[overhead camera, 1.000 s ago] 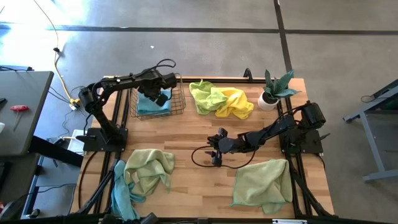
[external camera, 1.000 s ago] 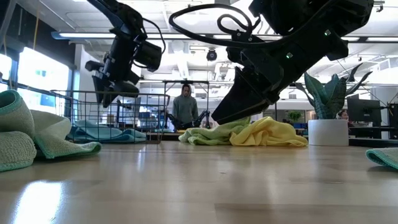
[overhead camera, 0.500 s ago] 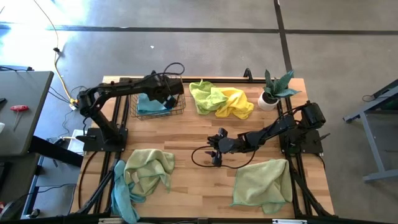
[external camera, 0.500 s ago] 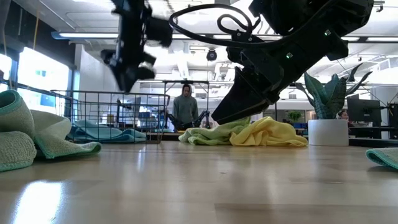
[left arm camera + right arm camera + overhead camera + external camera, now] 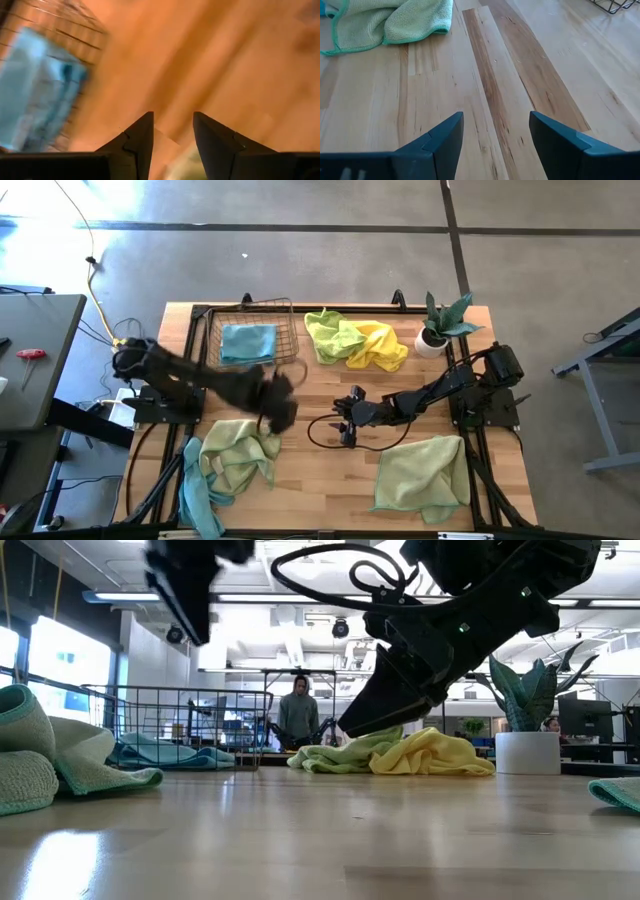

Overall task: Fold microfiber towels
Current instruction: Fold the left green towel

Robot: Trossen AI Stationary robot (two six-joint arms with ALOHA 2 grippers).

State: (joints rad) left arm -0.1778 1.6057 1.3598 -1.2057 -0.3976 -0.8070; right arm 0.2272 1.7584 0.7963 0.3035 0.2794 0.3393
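High view: my left tool [image 5: 281, 412] hangs empty, fingers parted, above the bench [image 5: 320, 395] beside the crumpled green towels [image 5: 238, 455]; right tool [image 5: 346, 430] waits released mid-bench.

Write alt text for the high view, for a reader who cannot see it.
Two dark robot arms work over a wooden table strewn with microfiber towels; the left tool swings above a crumpled green towel. A folded blue towel lies in a wire basket.

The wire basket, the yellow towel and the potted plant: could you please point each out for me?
wire basket [image 5: 287, 340], high view, right wall.
yellow towel [image 5: 382, 342], high view, middle of the cloth.
potted plant [image 5: 431, 341], high view, white pot.
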